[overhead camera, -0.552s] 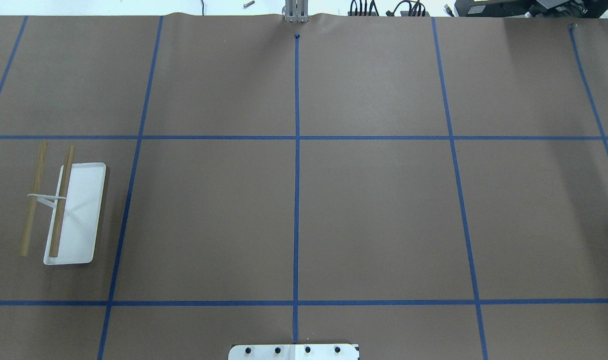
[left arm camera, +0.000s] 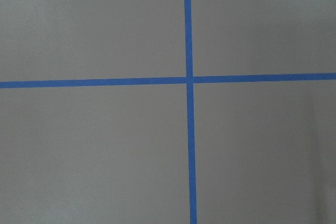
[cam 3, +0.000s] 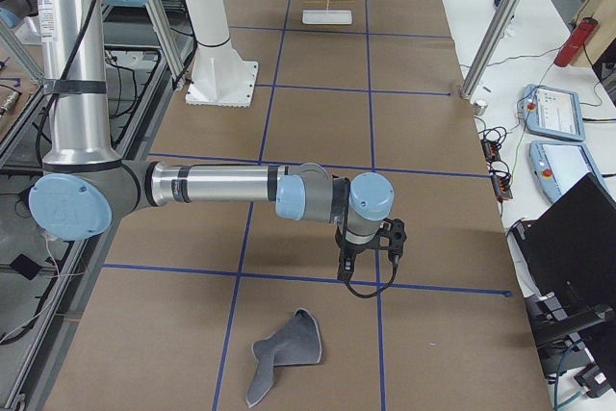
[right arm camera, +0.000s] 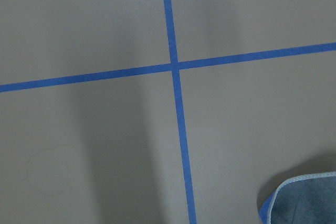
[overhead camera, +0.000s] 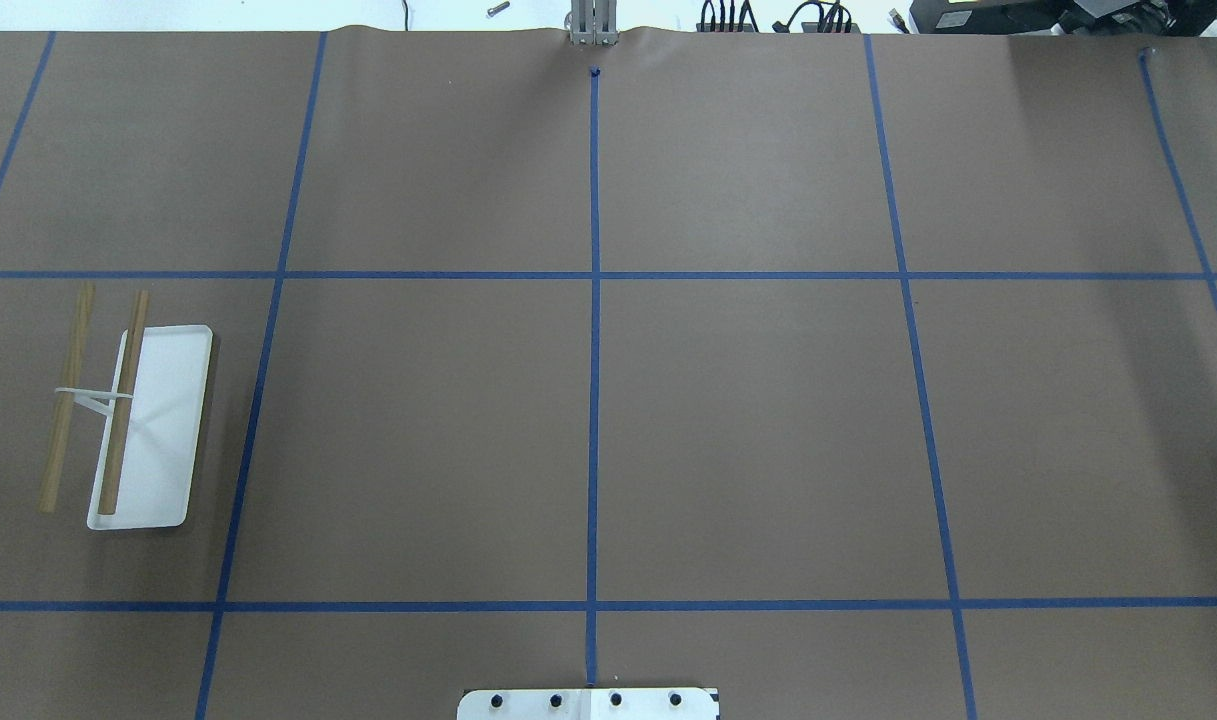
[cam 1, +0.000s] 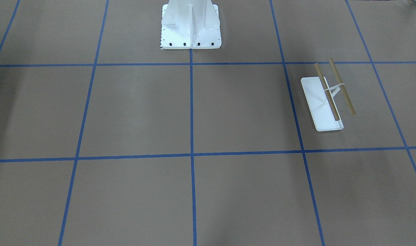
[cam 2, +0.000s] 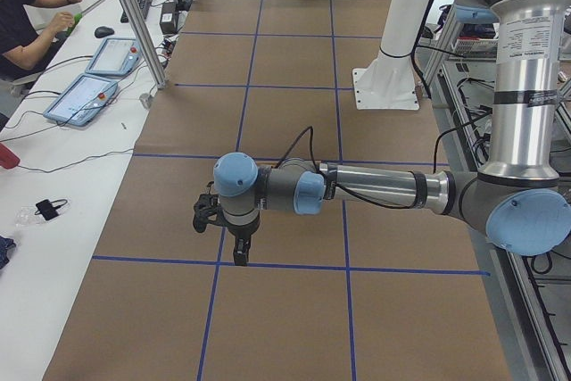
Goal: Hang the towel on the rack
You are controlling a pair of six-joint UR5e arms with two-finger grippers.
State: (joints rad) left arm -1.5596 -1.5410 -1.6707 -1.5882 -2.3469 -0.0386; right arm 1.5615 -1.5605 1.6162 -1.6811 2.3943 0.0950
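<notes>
- The right gripper (cam 3: 345, 274) is seen pointing straight down from the near arm's wrist, well above the brown paper-covered table (cam 3: 423, 190) and close to a crossing of blue tape lines (right arm camera: 173, 66). Its fingers are wide open.
- The small dark grey soft towel (cam 3: 284, 353) with pale blue edging is found crumpled on the paper near the right gripper. It lies on the gripper's side away from the large white bolted pedestal (cam 3: 219, 74), and a strip of open paper is left between gripper and cloth.
- In the right wrist view only a rounded, blue-edged corner of the towel is caught, at the lower right.
- The small rack (overhead camera: 158, 420) is made up of a flat white rectangular tray base (overhead camera: 163, 480), a thin white support and two tan wooden rods (overhead camera: 122, 420). It stands well apart from the right gripper, far down the table beyond the pedestal.
- Both rods are uncovered. One runs above the tray's long edge and the other overhangs the paper outside it.
- The left gripper (cam 2: 239, 256) is seen pointing down, high above another tape crossing, with flat open paper on every side. Its fingers are wide open.
</notes>
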